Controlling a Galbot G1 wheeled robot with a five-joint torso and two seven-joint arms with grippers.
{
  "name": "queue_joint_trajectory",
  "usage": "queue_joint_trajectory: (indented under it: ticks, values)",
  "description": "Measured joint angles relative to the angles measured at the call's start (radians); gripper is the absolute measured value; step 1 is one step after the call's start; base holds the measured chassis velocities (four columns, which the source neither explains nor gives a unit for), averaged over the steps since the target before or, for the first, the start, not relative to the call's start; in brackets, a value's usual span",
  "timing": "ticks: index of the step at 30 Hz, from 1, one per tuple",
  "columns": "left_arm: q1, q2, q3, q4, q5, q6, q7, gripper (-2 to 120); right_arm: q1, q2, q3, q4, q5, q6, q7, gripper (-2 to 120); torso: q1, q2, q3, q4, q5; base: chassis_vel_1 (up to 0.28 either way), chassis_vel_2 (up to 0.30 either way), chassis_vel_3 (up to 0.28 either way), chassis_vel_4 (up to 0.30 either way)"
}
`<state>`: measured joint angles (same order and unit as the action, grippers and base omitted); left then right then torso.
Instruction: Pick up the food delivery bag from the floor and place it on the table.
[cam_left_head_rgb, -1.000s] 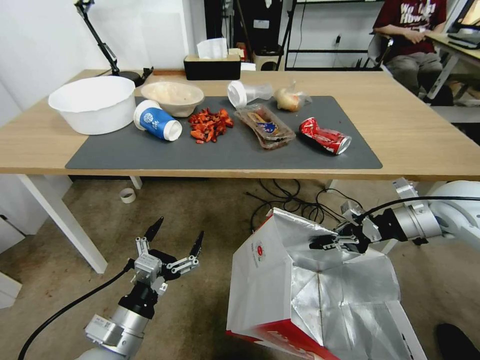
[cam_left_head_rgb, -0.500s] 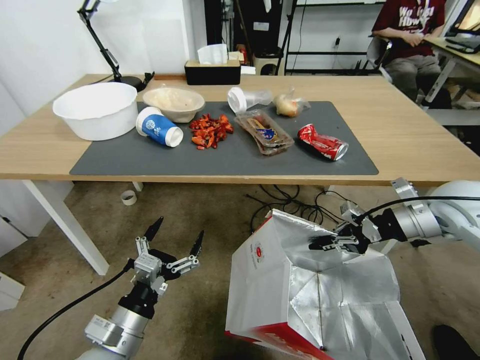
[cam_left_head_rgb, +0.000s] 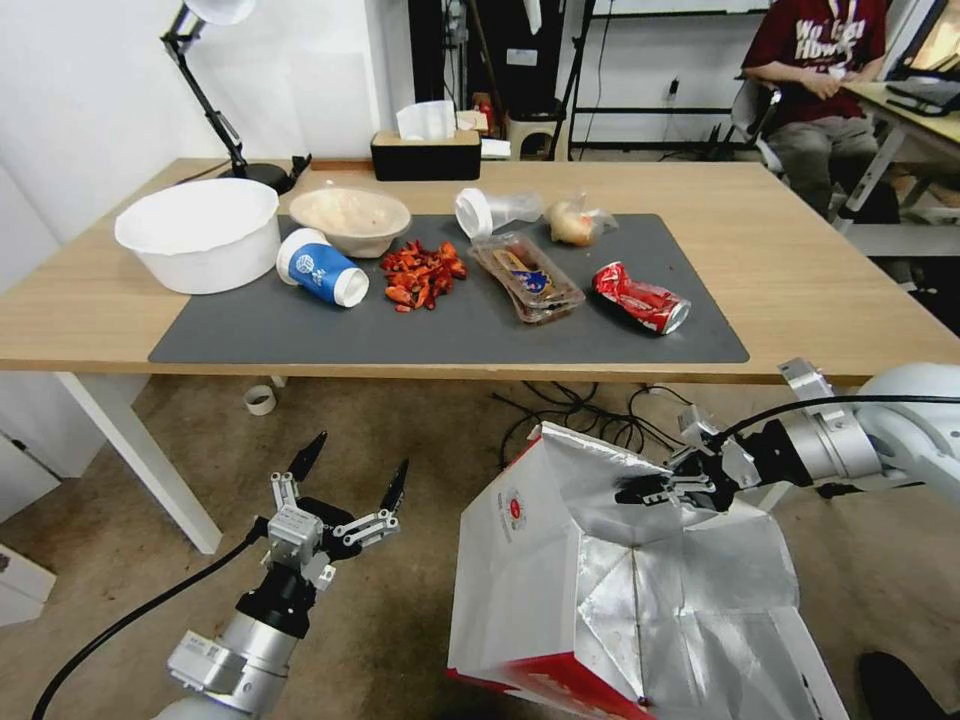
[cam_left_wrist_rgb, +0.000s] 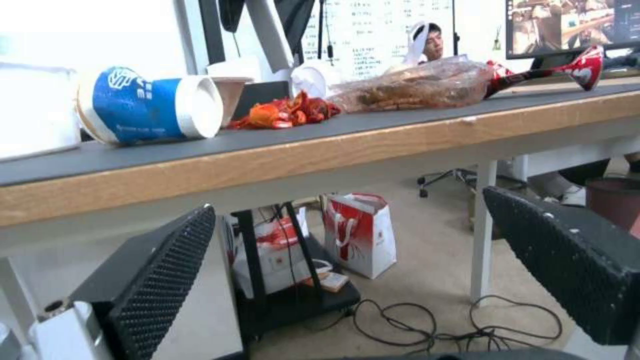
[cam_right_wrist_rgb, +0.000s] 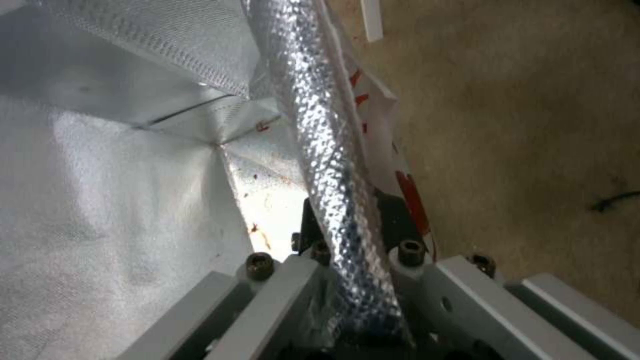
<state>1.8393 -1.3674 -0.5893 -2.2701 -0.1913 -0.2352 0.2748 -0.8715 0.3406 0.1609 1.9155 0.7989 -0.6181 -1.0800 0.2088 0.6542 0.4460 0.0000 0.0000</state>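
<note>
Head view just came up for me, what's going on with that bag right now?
The right gripper is shut on the foil-lined rim of the food delivery bag, which hangs open-mouthed above the floor, below the near edge of the table. The left gripper hovers open and empty beside the bag. The dark mat already carries cups, bowls, food scraps and a crushed can.

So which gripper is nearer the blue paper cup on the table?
Left. The left gripper hangs open below the blue paper cup; the right gripper grips the food delivery bag, farther right.
</note>
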Motion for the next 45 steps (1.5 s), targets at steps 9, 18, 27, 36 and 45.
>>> queue_joint_trajectory:
  ticks: [9,18,27,36,45]
  values:
    - [0.000,0.001,-0.001,0.000,0.000,0.002,0.000,100,-0.013,0.012,0.007,-0.001,-0.008,-0.001,0.000,0,0.016,0.039,0.023,0.0000,0.0000,0.000,0.000,0.000,0.000]
    - [-0.004,-0.005,0.002,0.004,0.003,0.003,0.000,100,-0.001,0.010,0.002,-0.008,-0.008,0.001,-0.001,0,0.032,0.080,0.047,-0.0001,0.0000,0.000,0.000,0.000,0.000]
    - [-0.006,0.000,0.002,0.006,0.003,0.005,0.000,100,0.015,0.010,-0.013,-0.011,-0.008,0.001,-0.001,0,0.047,0.116,0.068,0.0000,0.0000,0.000,0.000,0.000,0.000]
    - [-0.012,0.006,0.002,0.007,-0.001,0.008,-0.002,100,0.030,0.010,-0.025,-0.012,-0.008,0.001,-0.001,0,0.064,0.156,0.092,0.0000,0.0000,0.000,0.000,0.000,0.000]
    - [-0.014,0.006,0.002,0.009,-0.002,0.010,-0.002,100,0.047,0.008,-0.042,-0.012,-0.006,-0.001,-0.001,0,0.082,0.197,0.115,0.0000,0.0000,0.000,0.000,0.000,0.000]
